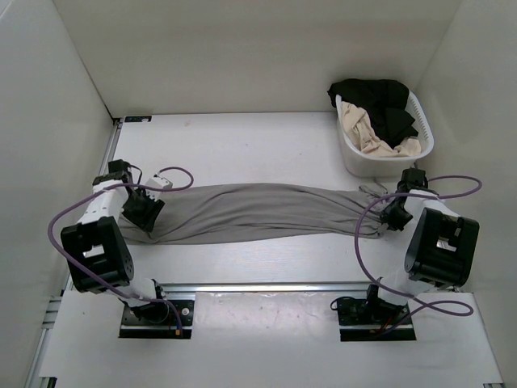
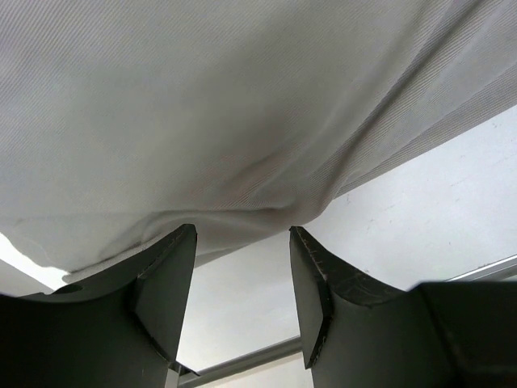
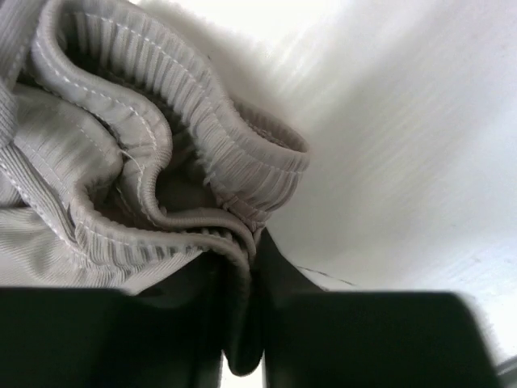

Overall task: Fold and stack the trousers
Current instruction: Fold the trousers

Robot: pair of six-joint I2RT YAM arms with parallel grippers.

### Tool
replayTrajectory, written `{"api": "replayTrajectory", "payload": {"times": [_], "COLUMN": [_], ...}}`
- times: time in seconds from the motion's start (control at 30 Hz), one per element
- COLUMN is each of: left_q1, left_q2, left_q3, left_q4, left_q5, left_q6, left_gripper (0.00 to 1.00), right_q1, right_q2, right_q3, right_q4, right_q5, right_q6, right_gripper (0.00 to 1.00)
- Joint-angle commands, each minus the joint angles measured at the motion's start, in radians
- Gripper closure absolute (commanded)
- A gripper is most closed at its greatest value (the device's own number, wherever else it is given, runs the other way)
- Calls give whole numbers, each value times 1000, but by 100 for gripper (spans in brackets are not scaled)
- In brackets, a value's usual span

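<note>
Within right tool (image 3: 242, 279), ribbed edge of trousers (image 1: 258, 212).

Top external: fixed high above and behind the two black arm bases (image 1: 157, 314), looking down and forward from far enough off to take in the full width of the white table (image 1: 242, 137), with the long taupe-grey thin-fabric trousers (image 1: 258, 212) lying left to right across its middle. Left wrist: set just behind the left gripper (image 2: 242, 234), looking out between its dark fingers (image 2: 161, 283), very close on the cloth near the table's left edge. Right wrist: equally close behind the right gripper (image 3: 242, 267), facing the ribbed band at the trousers' right end; all three views share trousers and table top.
</note>
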Motion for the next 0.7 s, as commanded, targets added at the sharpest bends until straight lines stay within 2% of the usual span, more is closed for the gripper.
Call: {"api": "replayTrajectory", "payload": {"times": [0.0,0.03,0.07,0.1,0.23,0.4,0.67], "left_q1": [12,12,12,12,23,85,95], "left_q2": [-57,-57,-57,-66,-75,-30,144], "left_q3": [7,-2,-2,-2,27,113,125], "left_q4": [-12,-12,-12,-12,-12,49,152], "left_q5": [15,6,6,6,-17,-40,-132], "left_q6": [-8,-8,-8,-8,-32,-100,-204], "left_gripper": [39,39,39,39,37,29,29], "right_q1": [-2,-2,-2,-2,-13,-65,-65], "right_q2": [43,43,43,43,-3,-52,-141], "right_q3": [10,10,21,38,65,160,289], "right_q4": [38,29,14,0,-62,-198,-397], "right_q5": [5,14,32,43,118,184,396], "right_q6": [2,2,2,-8,-21,-32,-58], "right_gripper": [85,87,96,100,100,100,100]}}
